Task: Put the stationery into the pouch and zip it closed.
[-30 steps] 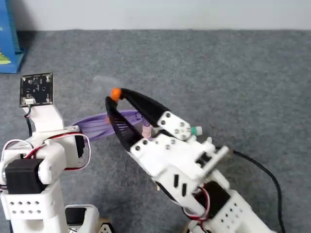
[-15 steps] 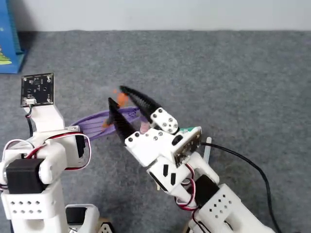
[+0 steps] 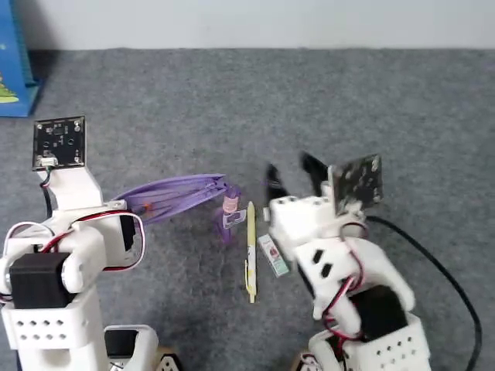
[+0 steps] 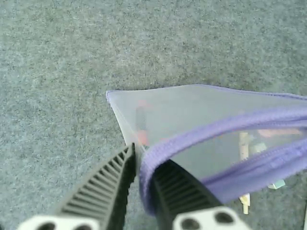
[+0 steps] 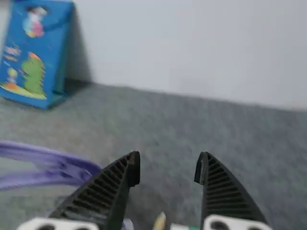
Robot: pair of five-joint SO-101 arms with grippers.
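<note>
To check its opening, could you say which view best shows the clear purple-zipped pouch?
Left wrist view: the pouch shows its clear side and open mouth close. High view: edge-on. Right wrist view: its purple zip bands.

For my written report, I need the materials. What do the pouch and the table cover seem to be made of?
The pouch looks like soft, frosted, see-through plastic: the yellow pen shows dimly through its wall. Its purple zip band looks woven, probably fabric. The table cover looks like grey felt or short carpet, matte and speckled.

Pouch (image 3: 174, 193) in left claw (image 4: 141, 153), pen (image 3: 250, 251) to its right, block (image 3: 273, 255) beside pen
</note>
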